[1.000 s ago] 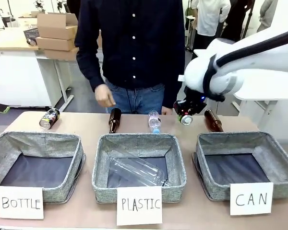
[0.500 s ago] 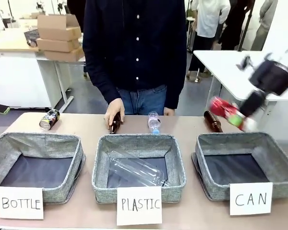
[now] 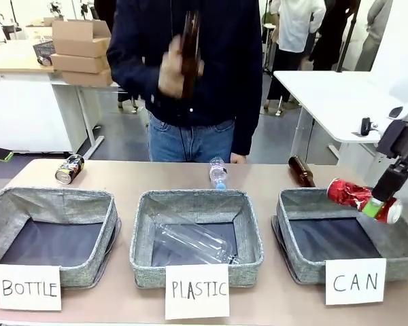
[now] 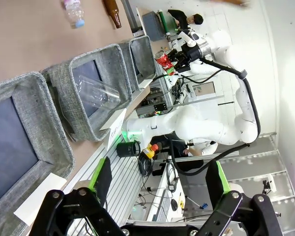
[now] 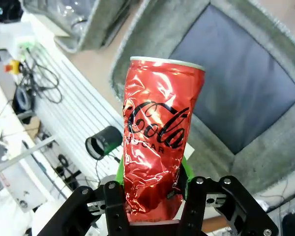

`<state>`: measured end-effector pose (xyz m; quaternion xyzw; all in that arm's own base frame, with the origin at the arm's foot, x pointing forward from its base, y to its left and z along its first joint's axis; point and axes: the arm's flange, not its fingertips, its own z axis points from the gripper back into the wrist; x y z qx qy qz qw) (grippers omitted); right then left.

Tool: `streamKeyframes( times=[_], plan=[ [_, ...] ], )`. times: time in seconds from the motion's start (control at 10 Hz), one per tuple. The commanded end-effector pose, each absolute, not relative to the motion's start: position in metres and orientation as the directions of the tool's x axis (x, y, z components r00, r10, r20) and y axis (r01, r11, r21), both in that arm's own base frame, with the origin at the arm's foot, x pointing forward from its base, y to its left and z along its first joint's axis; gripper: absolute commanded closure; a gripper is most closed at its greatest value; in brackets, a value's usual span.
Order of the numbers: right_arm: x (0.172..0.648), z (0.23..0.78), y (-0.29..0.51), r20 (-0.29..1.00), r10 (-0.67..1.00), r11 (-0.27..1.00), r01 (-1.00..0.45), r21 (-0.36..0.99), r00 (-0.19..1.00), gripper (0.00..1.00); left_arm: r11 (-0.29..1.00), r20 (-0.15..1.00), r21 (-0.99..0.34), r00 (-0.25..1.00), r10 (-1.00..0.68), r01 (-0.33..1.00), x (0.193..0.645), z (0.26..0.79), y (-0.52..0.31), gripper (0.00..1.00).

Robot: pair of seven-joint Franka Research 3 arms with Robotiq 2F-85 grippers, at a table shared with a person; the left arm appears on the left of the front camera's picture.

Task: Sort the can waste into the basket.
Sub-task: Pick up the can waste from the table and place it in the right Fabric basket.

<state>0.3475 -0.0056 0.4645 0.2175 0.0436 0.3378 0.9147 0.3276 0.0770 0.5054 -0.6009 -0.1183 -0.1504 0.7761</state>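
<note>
My right pincer grips the crumpled bright red metal drink can between its green pads, above the right edge of the grey fabric basket carded "CAN". My left pincer stands spread wide, empty. The black drink can lies near the table's far left corner.

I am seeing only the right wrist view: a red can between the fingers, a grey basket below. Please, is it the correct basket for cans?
Observer: Yes. In the front view the red can is over the basket whose card reads CAN.
Operator: Where is the second can?
Observer: The black can lies on the table beyond the BOTTLE basket, on the left side.
Operator: And the left gripper?
Observer: The left gripper is open and empty.
</note>
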Motion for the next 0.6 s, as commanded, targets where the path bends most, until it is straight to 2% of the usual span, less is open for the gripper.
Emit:
streamKeyframes(
  times=[0.0, 0.1, 0.5],
  plan=[
    [0.3475, 0.4615, -0.0012, 0.067, 0.642, 0.678, -0.606, 0.417, 0.764, 0.38, 0.208, 0.386, -0.895, 0.918, -0.087, 0.396, 0.3287, 0.5076, 0.0762, 0.00],
    [0.3471, 0.4611, -0.0007, 0.083, 0.636, 0.679, -0.608, 0.411, 0.767, 0.00, 0.208, 0.386, -0.895, 0.918, -0.087, 0.396, 0.3287, 0.5076, 0.0762, 0.00],
    [0.3458, 0.4588, -0.0014, 0.209, 0.591, 0.667, -0.618, 0.416, 0.779, 0.00, 0.208, 0.386, -0.895, 0.918, -0.087, 0.396, 0.3287, 0.5076, 0.0762, 0.00]
  ],
)
